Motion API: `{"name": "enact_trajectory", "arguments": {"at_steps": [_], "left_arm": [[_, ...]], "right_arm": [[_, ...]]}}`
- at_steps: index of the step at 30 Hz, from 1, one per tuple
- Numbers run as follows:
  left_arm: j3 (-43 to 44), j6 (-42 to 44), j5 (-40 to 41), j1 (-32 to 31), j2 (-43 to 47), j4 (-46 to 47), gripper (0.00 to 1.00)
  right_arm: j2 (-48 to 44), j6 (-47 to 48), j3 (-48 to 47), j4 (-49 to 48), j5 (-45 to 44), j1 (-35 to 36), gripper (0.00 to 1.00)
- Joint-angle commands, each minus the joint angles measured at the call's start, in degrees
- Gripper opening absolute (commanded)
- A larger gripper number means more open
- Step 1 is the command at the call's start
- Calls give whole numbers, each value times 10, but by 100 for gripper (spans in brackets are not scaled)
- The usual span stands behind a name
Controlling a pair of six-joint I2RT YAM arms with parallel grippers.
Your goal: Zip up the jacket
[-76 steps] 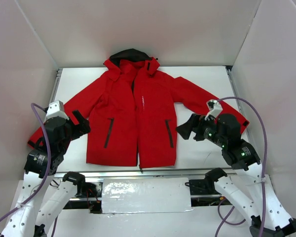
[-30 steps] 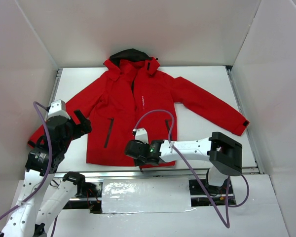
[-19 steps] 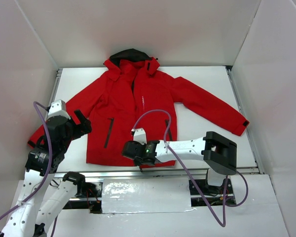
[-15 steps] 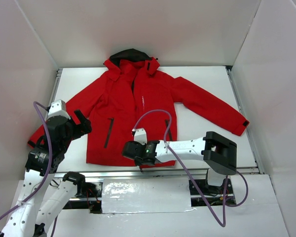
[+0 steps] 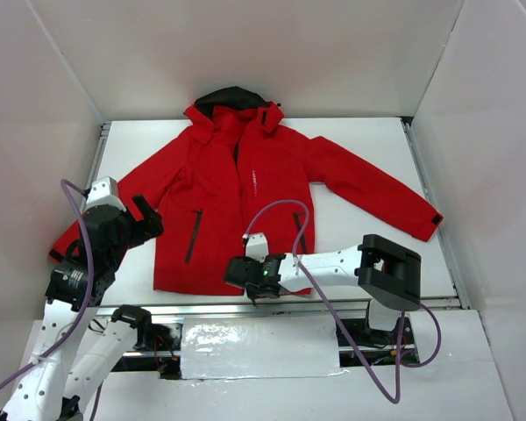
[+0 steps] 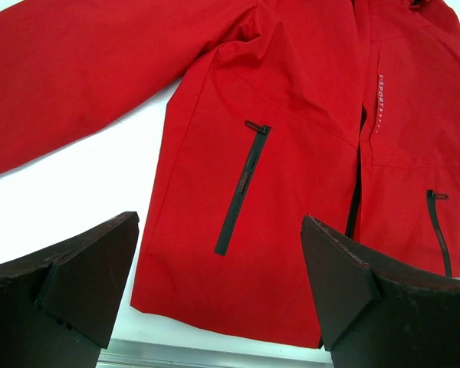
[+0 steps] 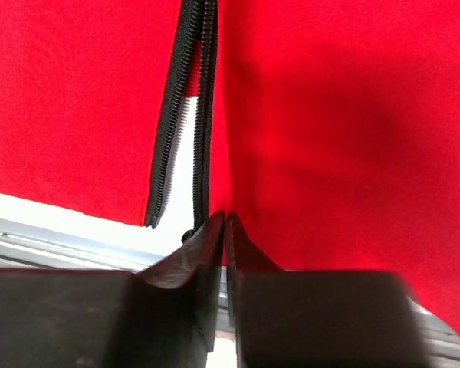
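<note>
The red jacket (image 5: 215, 189) lies flat on its back on the white table, hood to the rear and sleeves spread. Its front zipper (image 7: 202, 115) is parted at the bottom, both black tooth rows showing. My right gripper (image 5: 250, 285) reaches in from the right at the middle of the bottom hem. In the right wrist view this gripper (image 7: 226, 216) is shut, pinching the red hem edge just right of the zipper's end. My left gripper (image 5: 145, 224) hovers open off the jacket's left side. The left wrist view has the left pocket zipper (image 6: 241, 184) between its fingers (image 6: 345, 276).
A metal rail (image 5: 210, 309) runs along the table's near edge, close below the hem. White walls close in the table on three sides. A purple cable (image 5: 276, 210) from the right arm loops over the jacket's lower right panel.
The right gripper has closed at the jacket's bottom hem and shifted slightly right along it. The left arm has stayed where it was, open.
</note>
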State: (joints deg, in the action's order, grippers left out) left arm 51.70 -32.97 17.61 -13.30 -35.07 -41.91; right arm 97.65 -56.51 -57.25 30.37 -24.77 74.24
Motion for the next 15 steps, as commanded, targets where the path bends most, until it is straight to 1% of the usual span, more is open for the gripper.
{"name": "enact_trajectory", "arguments": {"at_steps": [1,2,4,7,8,9,10,11,12,13,14,15], "left_arm": [[-4,13,-12,-1,0,25,99],[-4,17,-22,-1,0,29,99],[-5,16,-41,-2,-3,34,97],[-11,2,-123,-9,-16,50,93],[-35,-18,-194,-9,-21,62,90],[-56,-28,-245,-9,-22,84,88],[-84,-44,-296,-9,-24,114,85],[-146,-87,-342,-12,-22,184,83],[-181,-112,-414,-24,-20,231,82],[-214,-163,-435,-37,-18,278,82],[-265,-186,-440,-53,-16,354,80],[-284,-204,-425,-95,-17,387,78]], "right_arm": [[-19,-16,13,-15,-17,2,2],[-23,-18,14,-17,-18,2,1],[-34,-18,22,-22,-23,2,0],[-66,-15,50,-58,-19,2,0],[-76,-15,61,-89,-17,2,0],[-90,-18,84,-101,-17,1,0],[-115,-18,96,-116,-16,1,0],[-128,-20,107,-145,-13,1,0],[-154,-23,129,-159,-12,1,0],[-165,-22,140,-172,-8,1,0],[-174,-24,146,-187,-5,0,0],[-181,-25,151,-187,-5,0,0]]}}
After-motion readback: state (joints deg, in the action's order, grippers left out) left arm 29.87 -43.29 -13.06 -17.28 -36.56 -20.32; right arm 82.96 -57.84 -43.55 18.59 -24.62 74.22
